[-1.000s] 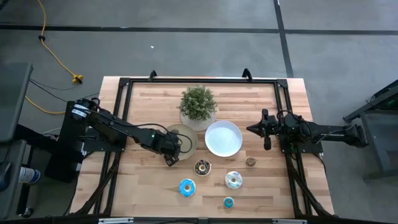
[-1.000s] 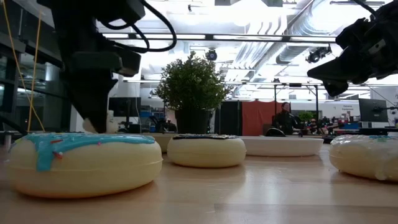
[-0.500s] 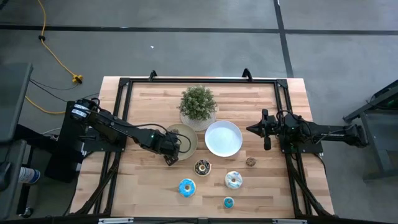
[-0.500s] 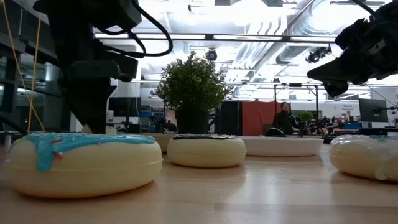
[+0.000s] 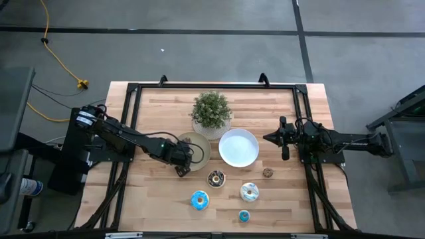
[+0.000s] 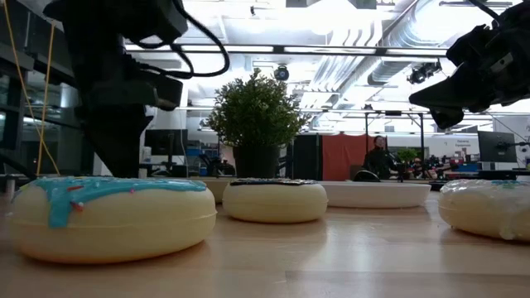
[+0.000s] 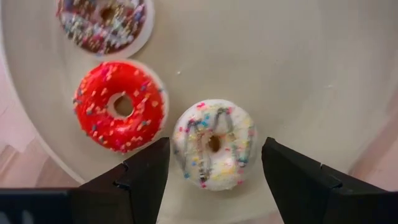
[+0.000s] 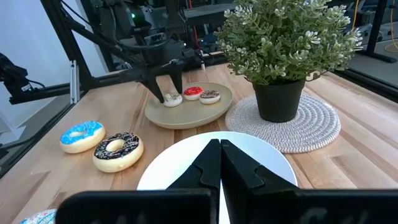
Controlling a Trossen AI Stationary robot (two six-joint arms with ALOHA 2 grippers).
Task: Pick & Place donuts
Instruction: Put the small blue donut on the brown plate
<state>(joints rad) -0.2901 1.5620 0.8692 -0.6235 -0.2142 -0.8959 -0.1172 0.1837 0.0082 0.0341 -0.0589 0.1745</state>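
My left gripper is open over the near-left rim of the round tan plate. Its fingers stand on either side of a small white-iced donut that lies flat in the plate, with a gap on each side. A small red donut and a small chocolate sprinkled donut lie beside it. The right wrist view shows the same gripper over the plate. My right gripper is shut and empty, held above the table just right of the white plate.
On the near table lie a dark chocolate donut, a white-and-blue donut, a blue donut, a small blue one and a small brown one. A potted plant stands on a woven mat behind the plates.
My left gripper has kept its place over the tan plate. The donuts and the right arm have kept still.
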